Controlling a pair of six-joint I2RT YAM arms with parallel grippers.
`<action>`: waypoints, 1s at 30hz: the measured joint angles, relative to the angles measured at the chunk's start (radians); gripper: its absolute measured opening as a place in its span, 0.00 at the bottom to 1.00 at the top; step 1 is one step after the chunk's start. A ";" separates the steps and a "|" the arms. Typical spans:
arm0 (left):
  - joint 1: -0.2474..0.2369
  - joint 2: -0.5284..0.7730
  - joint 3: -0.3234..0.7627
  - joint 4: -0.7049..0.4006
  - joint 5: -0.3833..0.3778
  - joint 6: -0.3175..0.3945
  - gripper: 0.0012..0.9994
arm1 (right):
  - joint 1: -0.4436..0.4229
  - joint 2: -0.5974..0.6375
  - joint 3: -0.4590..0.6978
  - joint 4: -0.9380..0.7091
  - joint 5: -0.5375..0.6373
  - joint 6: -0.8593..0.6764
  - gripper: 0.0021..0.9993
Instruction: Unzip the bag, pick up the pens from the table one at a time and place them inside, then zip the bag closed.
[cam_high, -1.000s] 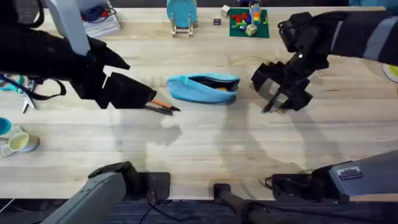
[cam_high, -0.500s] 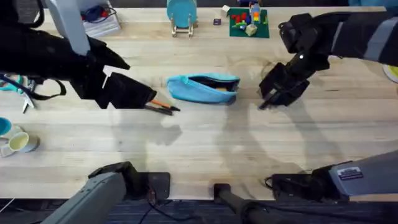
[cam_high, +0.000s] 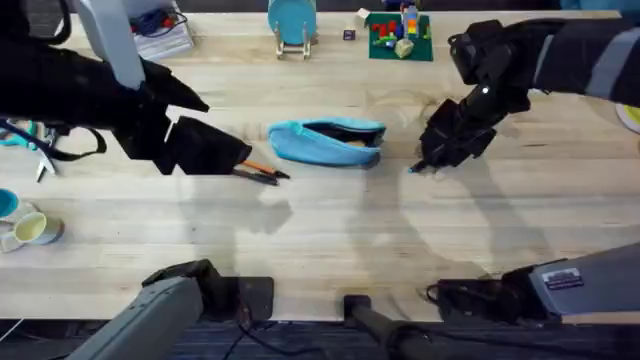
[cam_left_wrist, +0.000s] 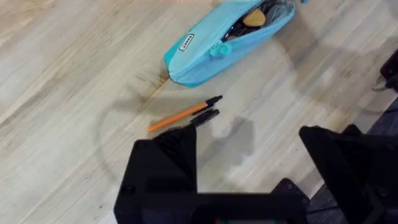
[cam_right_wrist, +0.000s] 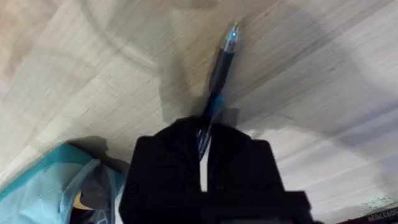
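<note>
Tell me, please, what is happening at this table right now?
Two robot arms are loading pens into a light blue bag, which lies unzipped in the middle of the table. The right gripper is shut on a blue-tipped pen, held just right of the bag. The left gripper is open, hovering over an orange pen and a black pen lying side by side on the table left of the bag.
</note>
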 joint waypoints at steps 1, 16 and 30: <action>0.000 0.000 0.000 0.000 0.000 0.000 1.00 | 0.000 0.000 0.000 -0.001 0.000 0.000 0.04; 0.000 0.000 0.000 0.000 0.000 0.000 1.00 | 0.001 0.028 0.044 -0.101 0.019 -0.047 0.03; 0.000 0.000 0.000 0.000 0.000 0.000 1.00 | 0.004 0.035 0.240 -0.178 0.061 -0.292 0.03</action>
